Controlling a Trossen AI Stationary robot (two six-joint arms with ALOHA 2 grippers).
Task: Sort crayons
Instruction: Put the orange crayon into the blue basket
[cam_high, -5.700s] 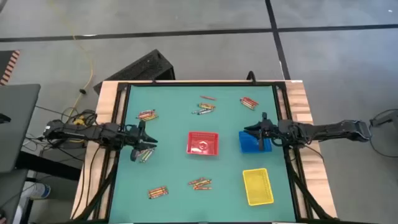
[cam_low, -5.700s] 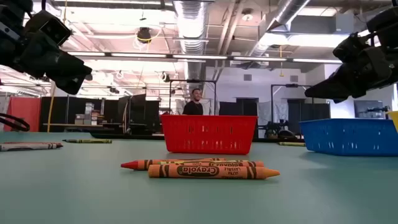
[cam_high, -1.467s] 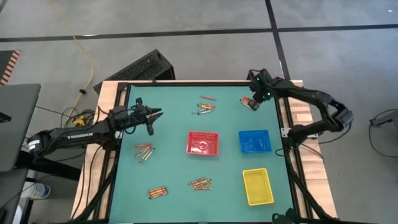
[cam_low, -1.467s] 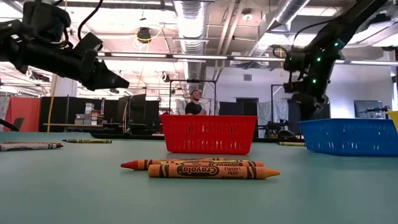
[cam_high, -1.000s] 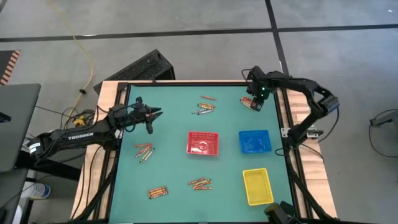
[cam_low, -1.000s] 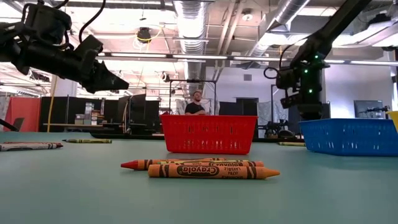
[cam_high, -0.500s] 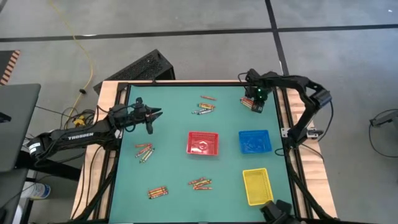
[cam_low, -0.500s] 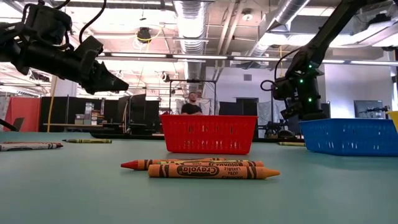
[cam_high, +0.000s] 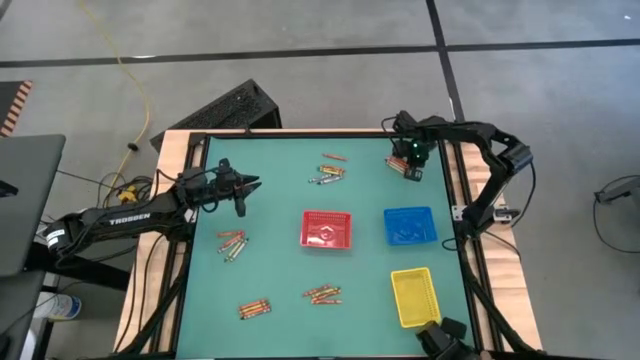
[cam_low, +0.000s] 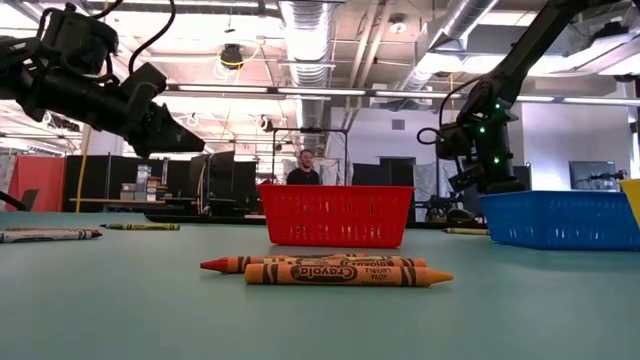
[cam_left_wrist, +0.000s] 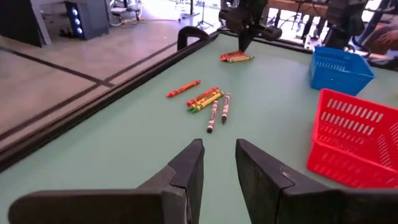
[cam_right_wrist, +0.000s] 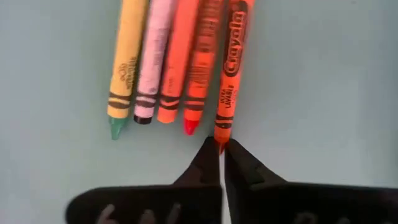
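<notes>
Right gripper (cam_right_wrist: 221, 163) is down at the far right corner of the table (cam_high: 280, 300), on the crayon cluster (cam_high: 411, 168) there. The wrist view shows five crayons side by side; the fingers are pinched together on the tip of the outermost orange crayon (cam_right_wrist: 230, 68). Only the very tip sits between them, so I read the grip as marginal and can't confirm it's secure. Step in hand: first pick from that cluster. Left gripper (cam_left_wrist: 217, 163) hovers above the mat on the left side, fingers slightly parted, holding nothing. Other crayon groups lie untouched: top-centre group (cam_high: 330, 172), left group (cam_high: 232, 243), two groups near the front edge (cam_high: 322, 294) and (cam_high: 253, 309). Red tray (cam_high: 327, 230) sits mid-table, blue tray (cam_high: 410, 227) right of it, yellow tray (cam_high: 413, 298) near the front right. Next move, in my judgement: lift slowly and check the crayon comes up without dragging its neighbours, then carry it to a tray. Red looks the closest match for orange, but that mapping is a guess. If the tip slips, regrasp further along the barrel.
</notes>
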